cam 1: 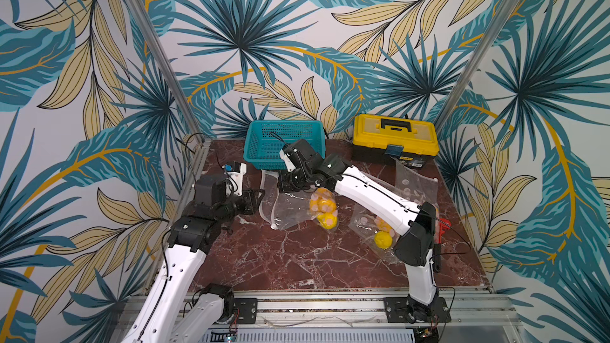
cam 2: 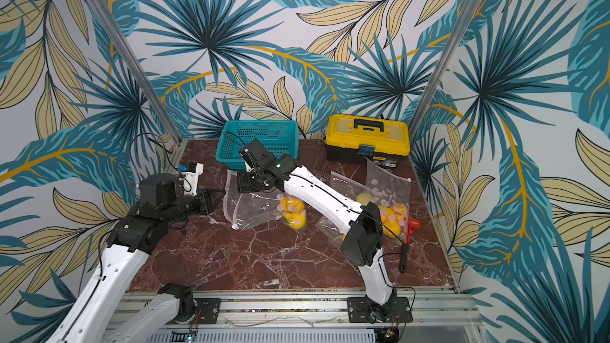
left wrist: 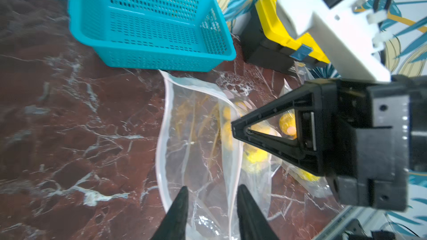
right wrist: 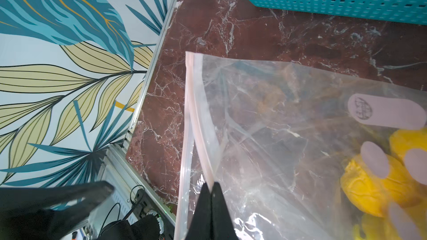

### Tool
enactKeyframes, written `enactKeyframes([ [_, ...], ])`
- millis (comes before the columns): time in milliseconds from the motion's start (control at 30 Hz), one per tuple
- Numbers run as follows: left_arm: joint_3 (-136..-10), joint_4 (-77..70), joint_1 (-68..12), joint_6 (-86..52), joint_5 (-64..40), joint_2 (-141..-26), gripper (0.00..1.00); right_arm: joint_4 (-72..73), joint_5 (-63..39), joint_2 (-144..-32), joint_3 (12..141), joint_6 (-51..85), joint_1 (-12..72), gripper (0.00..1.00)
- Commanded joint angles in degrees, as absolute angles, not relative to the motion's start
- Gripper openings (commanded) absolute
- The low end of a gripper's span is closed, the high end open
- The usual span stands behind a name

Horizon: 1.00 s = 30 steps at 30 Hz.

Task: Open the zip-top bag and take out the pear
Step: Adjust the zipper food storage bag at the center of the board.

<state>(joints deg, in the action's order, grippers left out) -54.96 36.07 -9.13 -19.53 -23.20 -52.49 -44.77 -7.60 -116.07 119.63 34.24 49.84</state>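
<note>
Pinching the upper lip of the zip-top bag (right wrist: pixel 265 121) between pressed-together jaws: right gripper (right wrist: pixel 211 187), just in front of the teal basket (cam 1: pixel 284 143). Hovering at the bag's mouth with jaws parted, nothing between them: left gripper (left wrist: pixel 211 192). Lying inside the bag at its closed end, on the side away from the basket: yellow pear (cam 1: pixel 326 221). Standing beside the basket: yellow toolbox (cam 1: pixel 394 140).

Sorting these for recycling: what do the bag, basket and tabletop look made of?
Bag: thin clear plastic film, glossy, creased, see-through.
Basket: rigid teal plastic, moulded perforated walls.
Tabletop: dark red marble look with white veins, glossy; real stone or printed laminate is unclear.
</note>
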Motion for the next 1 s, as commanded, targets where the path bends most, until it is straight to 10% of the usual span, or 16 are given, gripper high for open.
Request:
enactKeyframes([
  [0, -51.76, 29.05, -8.6, -23.2, -34.41, -56.48, 0.28, -40.59, -10.4, -112.32, 117.08, 35.73, 49.75, 0.0],
  [500, -36.65, 13.71, -8.53, -28.23, -33.26, -65.01, 0.26, -25.77, -19.45, -106.21, 106.87, 41.82, 49.66, 0.0],
  [667, -31.83, 11.66, -8.15, -29.82, -28.38, -66.01, 0.27, -34.75, -16.5, -105.06, 107.99, 37.4, 48.23, 0.41],
  [967, -27.01, 8.25, -4.7, -30.83, -26.27, -70.63, 0.28, -38.72, -12.22, -96.72, 90.11, 33.32, 34.03, 0.59],
])
